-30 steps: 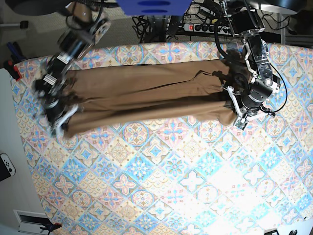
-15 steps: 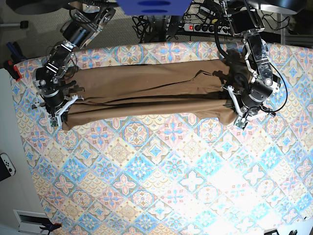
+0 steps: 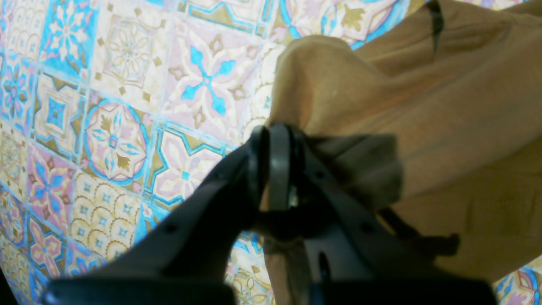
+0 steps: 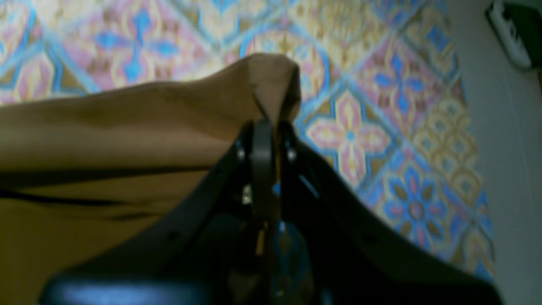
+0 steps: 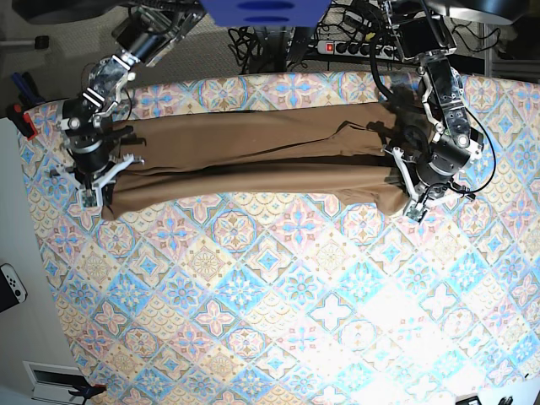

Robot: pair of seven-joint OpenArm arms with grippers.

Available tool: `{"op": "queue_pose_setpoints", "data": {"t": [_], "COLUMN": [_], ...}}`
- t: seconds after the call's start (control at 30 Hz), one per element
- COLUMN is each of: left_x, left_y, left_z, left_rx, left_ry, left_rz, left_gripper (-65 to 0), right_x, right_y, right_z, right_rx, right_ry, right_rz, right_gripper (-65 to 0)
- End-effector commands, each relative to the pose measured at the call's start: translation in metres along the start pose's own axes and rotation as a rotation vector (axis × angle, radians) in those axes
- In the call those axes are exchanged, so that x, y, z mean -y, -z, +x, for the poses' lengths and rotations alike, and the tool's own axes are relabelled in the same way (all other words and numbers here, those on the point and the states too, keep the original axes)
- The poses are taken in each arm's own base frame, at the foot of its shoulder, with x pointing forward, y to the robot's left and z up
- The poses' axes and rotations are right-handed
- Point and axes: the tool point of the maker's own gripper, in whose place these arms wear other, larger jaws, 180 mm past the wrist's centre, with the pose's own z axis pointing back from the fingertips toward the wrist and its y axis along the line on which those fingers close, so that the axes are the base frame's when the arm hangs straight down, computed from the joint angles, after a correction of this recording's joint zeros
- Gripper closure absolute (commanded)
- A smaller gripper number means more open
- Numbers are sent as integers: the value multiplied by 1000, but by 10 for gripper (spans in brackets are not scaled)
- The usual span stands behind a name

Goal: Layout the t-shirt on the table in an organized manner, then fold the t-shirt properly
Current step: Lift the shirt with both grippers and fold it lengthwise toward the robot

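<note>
Tan fabric of the t-shirt (image 5: pixel 253 160) is lying as a long band across the far half of the table (image 5: pixel 278 304), stretched between the two arms w/ a lengthwise crease showing along its middle. Right gripper (image 5: pixel 94 196) is pinching the shirt's corner at one end, jaws closed tight on a peak of cloth; left gripper (image 5: pixel 415 205) is doing the same at the other end, fingers narrow and biting a bunched fold. Vs a sec ago, the right arm is sitting further out from the shirt's centre and closer to the table's edge, and the band on that side is looking flatter and less slack; left end is sitting about where it was. Judging by that, the pull is taking out the sag, so the layout/first-fold stage is prob. nearing done, w/ the cloth near the left gripper needing smoothing before any cross fold.
</note>
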Motion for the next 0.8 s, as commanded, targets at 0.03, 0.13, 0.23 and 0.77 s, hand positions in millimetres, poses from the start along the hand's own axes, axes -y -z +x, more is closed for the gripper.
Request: {"op": "queue_pose_setpoints", "data": {"t": [0.03, 0.13, 0.23, 0.77], "left_x": [-8, -5, -5, -4], "left_y": [-4, -4, -4, -4], "left_z": [9, 5, 5, 4], "left_rx": [28, 19, 18, 17], "left_ry": [6, 6, 8, 6], "left_rz": [25, 20, 18, 17], "left_gripper": [0, 0, 0, 0], "right_x": [4, 3, -5, -8], "right_y": [-4, -8, -11, -34], "right_z": [12, 8, 0, -21], "right_rx": [48, 39, 24, -12], "right_ry": [4, -1, 11, -1], "right_rz": [-21, -21, -10, -9], "right_gripper": [0, 0, 0, 0]}}
